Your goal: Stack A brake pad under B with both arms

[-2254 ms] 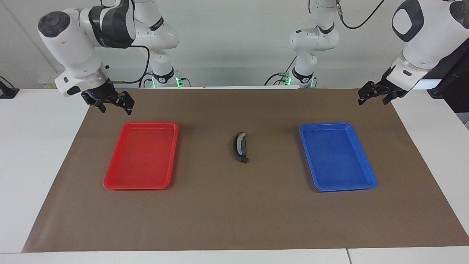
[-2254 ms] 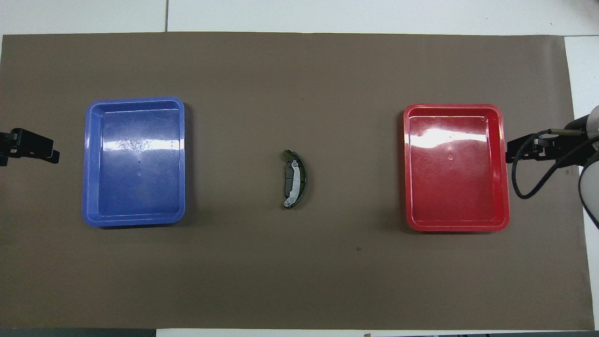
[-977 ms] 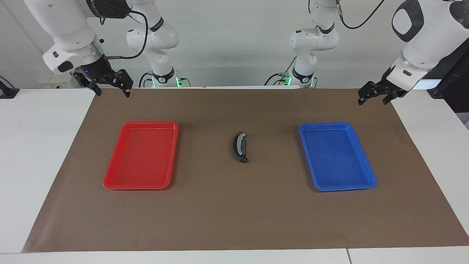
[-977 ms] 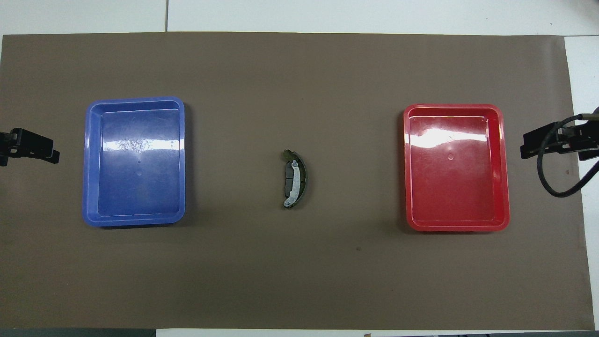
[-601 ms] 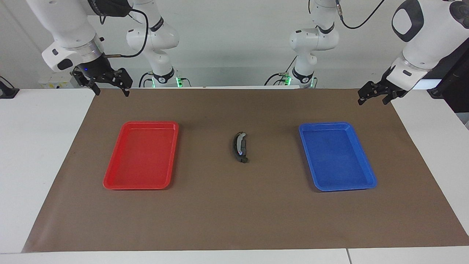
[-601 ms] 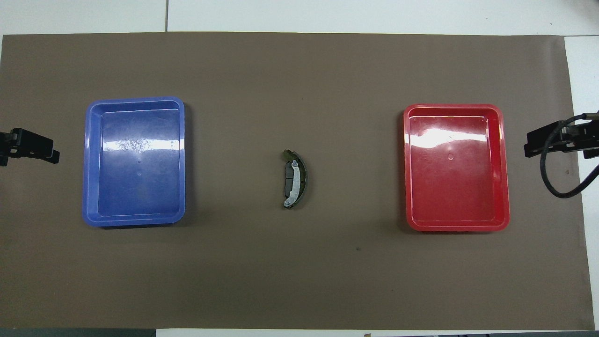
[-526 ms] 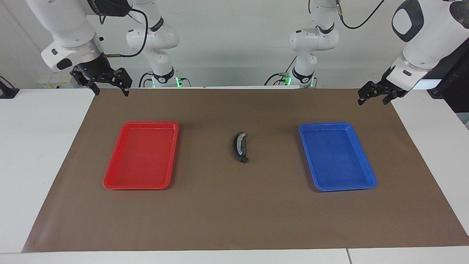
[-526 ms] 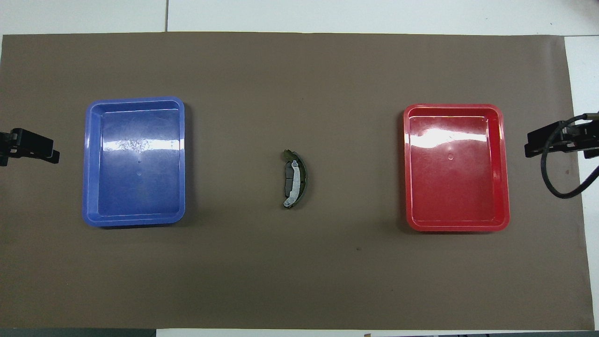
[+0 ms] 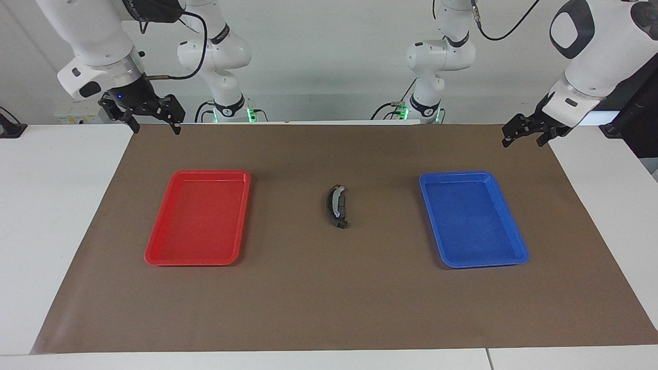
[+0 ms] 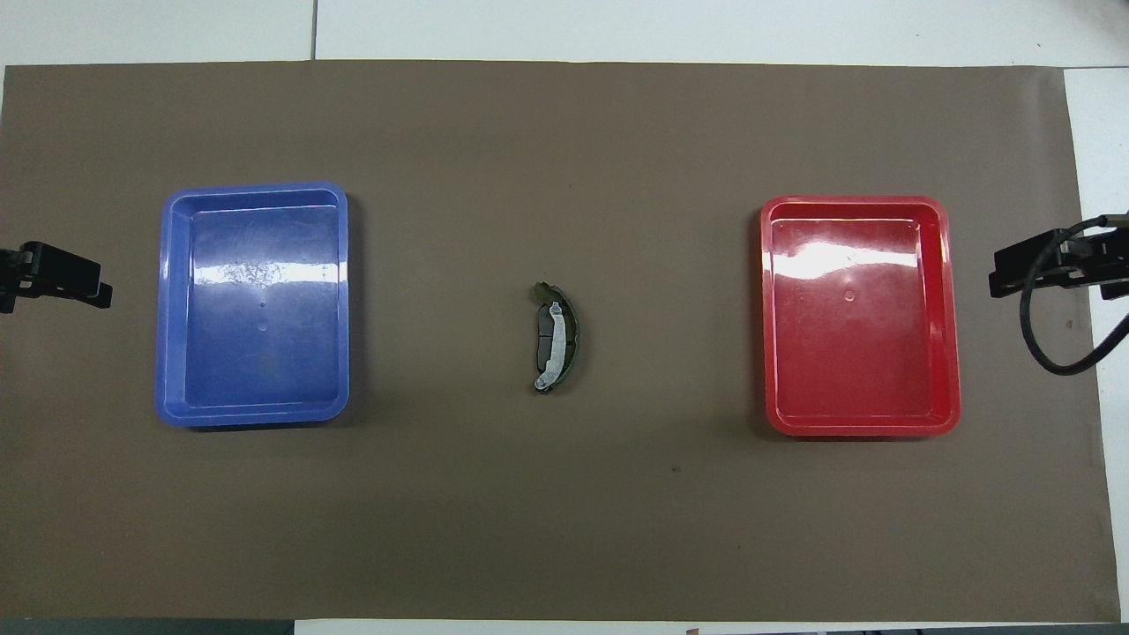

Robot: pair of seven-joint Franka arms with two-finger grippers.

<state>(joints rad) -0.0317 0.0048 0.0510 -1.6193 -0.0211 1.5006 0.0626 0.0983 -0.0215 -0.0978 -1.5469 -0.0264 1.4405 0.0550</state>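
So the two brake parts sit dead centre in both views, on the brown mat (image 9: pixel 329 298) that covers the worktop (image 9: pixel 56 216). The short dark-grey A brake pad (image 10: pixel 545 333) lies flat on the mat, and the longer crescent B (image 10: pixel 559 338), with its silver band catching the light, lies on top of it. In the overhead view the pad peeks out from the inner side of B's curve. In the facing view only B (image 9: pixel 336 205) is easy to make out; the pad underneath is mostly hidden there.

The red tray (image 9: pixel 198 218) sits centre-left of the facing frame and centre-right of the overhead one (image 10: pixel 860 316). The blue tray (image 9: pixel 472 220) is mirrored: centre-right in the facing frame, centre-left in the overhead one (image 10: pixel 254 304). Both are well apart from the stacked parts, which lie between them.

The right gripper (image 9: pixel 151 122) hangs in the upper left of the facing frame, over the mat's corner, fingers spread open with nothing between them. It pokes in at the right edge of the overhead view (image 10: pixel 1028 266). The left gripper (image 9: pixel 523 134) waits in the upper right of the facing frame, over the other corner of the mat, also open and holding nothing, and shows at the left edge of the overhead view (image 10: pixel 66 278).
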